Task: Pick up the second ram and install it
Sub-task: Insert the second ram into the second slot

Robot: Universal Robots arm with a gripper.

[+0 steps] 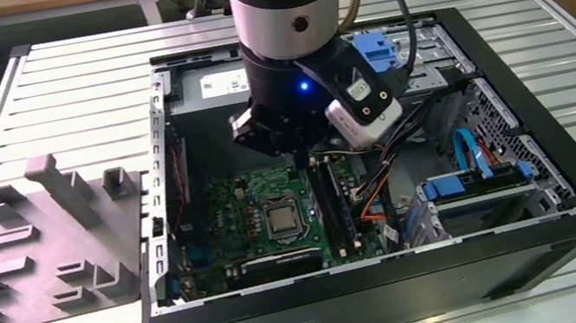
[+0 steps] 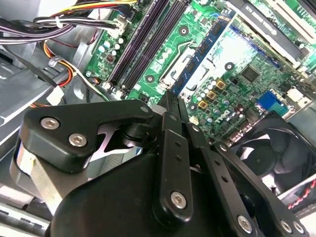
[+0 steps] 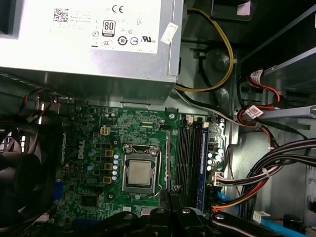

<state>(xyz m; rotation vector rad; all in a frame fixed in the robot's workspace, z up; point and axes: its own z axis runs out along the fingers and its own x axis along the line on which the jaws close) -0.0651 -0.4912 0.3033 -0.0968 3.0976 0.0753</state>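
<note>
The gripper (image 2: 174, 121) hangs just above the motherboard's (image 3: 89, 133) slots (image 3: 187, 153). Its jaws are drawn narrow on the ram (image 2: 169, 101), pinched edge-on, apparently so its long edge lines up with a slot.

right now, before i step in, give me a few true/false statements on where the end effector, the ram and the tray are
1. The end effector hangs over the grey moulded tray. False: it is inside the open computer case, above the motherboard.
2. The end effector is shut on the second ram, which it holds edge-on. True.
3. The processor sits bare in its socket, with no cooler on it. True.
4. The tray lies inside the case. False: it lies on the slatted table, to the exterior view's left of the case.
</note>
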